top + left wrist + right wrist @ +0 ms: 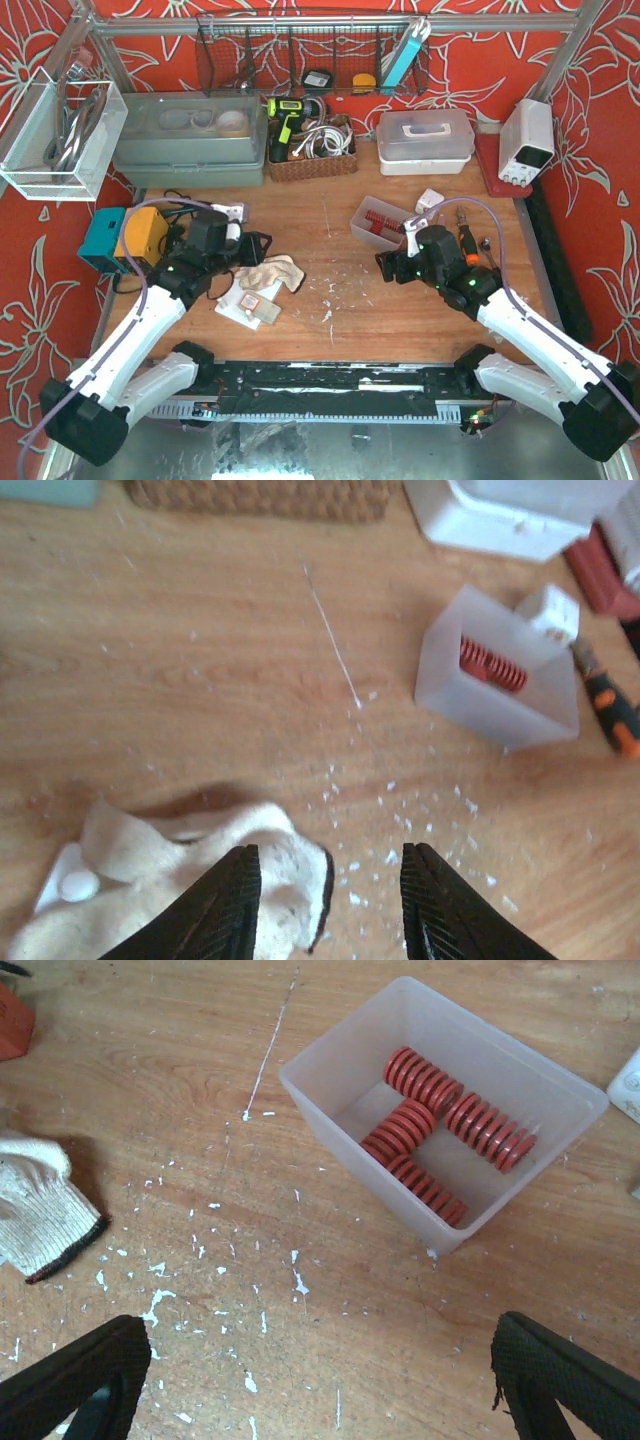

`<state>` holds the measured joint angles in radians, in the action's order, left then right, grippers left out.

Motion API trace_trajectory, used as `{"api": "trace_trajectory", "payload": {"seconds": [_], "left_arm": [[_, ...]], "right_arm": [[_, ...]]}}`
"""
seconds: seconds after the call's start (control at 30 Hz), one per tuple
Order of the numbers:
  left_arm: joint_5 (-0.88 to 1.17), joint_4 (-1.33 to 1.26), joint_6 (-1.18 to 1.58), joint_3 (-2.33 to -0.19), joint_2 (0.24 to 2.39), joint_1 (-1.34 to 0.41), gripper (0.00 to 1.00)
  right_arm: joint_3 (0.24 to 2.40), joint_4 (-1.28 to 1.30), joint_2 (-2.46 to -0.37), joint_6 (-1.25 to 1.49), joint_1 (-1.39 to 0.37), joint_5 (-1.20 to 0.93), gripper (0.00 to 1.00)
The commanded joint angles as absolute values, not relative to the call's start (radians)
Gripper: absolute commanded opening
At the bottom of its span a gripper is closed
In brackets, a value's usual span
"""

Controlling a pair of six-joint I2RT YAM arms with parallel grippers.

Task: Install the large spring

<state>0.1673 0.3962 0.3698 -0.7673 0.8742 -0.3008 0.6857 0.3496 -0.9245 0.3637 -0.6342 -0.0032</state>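
Several red coil springs (432, 1125) lie in a translucent plastic box (330, 1110) on the wooden table; the box also shows in the top view (372, 221) and the left wrist view (470, 695). My right gripper (320, 1380) is wide open and empty, hovering over bare table just in front of the box. In the top view it (392, 266) sits just in front of the box's near corner. My left gripper (330, 900) is partly open and empty, just above the edge of a white work glove (180, 865). In the top view it (250, 255) is beside the glove (270, 272).
A white flat part (248, 305) lies under the glove. An orange-handled tool (612, 702) and a white adapter (548, 612) lie right of the box. A wicker basket (312, 150), lidded containers (425, 140), a power supply (527, 140) and a teal-orange device (122, 238) ring the table. A black rail (330, 385) runs along the near edge.
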Motion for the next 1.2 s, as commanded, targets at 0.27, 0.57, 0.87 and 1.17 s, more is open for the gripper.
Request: {"api": "trace_trajectory", "payload": {"seconds": [0.27,0.57,0.87,1.17], "left_arm": [[-0.023,0.52,0.434,-0.727,0.95,-0.482,0.33],[-0.044,0.491,0.448,-0.704,1.066,-0.544,0.38],[-0.08,0.498,0.455,-0.707,1.124,-0.557,0.36],[-0.108,0.52,0.459,-0.715,1.18,-0.578,0.36]], "right_arm": [[0.608,0.188,-0.939,0.343,-0.696,0.142,0.94],[0.581,0.193,-0.876,0.357,-0.696,0.234,0.94],[0.584,0.204,-0.879,0.364,-0.696,0.262,0.94],[0.586,0.213,-0.878,0.367,-0.696,0.277,0.94]]}}
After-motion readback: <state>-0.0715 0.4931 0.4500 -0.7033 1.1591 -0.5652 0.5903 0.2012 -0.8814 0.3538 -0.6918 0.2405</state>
